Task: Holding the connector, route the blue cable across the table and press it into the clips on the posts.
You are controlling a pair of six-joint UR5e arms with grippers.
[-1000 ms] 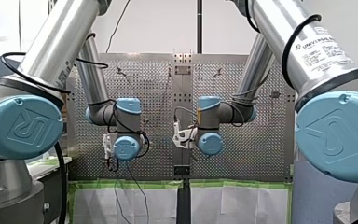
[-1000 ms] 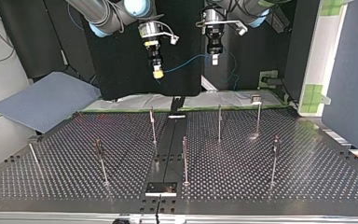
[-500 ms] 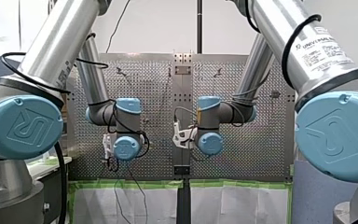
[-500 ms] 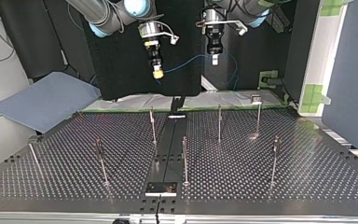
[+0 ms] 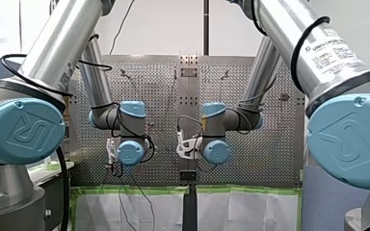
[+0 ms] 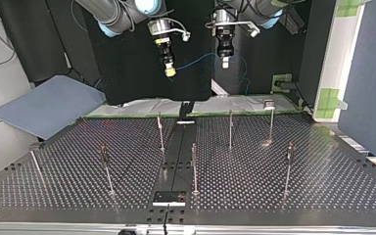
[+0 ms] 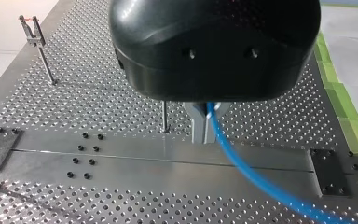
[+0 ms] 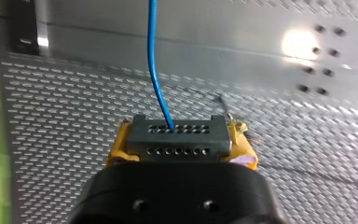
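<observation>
Both arms point down, high over the edge of the surface [image 6: 274, 196] nearest them. My right gripper [image 6: 170, 72] clamps its jaws on the connector [image 8: 177, 140]; my left gripper [image 6: 225, 62] has its jaws together on the blue cable [image 7: 242, 164] between them.

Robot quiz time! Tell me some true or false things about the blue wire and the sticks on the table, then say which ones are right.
1. The jaws of my right gripper hold the grey connector. True.
2. The blue cable runs from that connector to my left gripper, above the table. True.
3. The cable is already pressed into a clip. False: it hangs in the air, and none of the posts touches it.
4. Only one post stands on the table. False: several stand there.
</observation>
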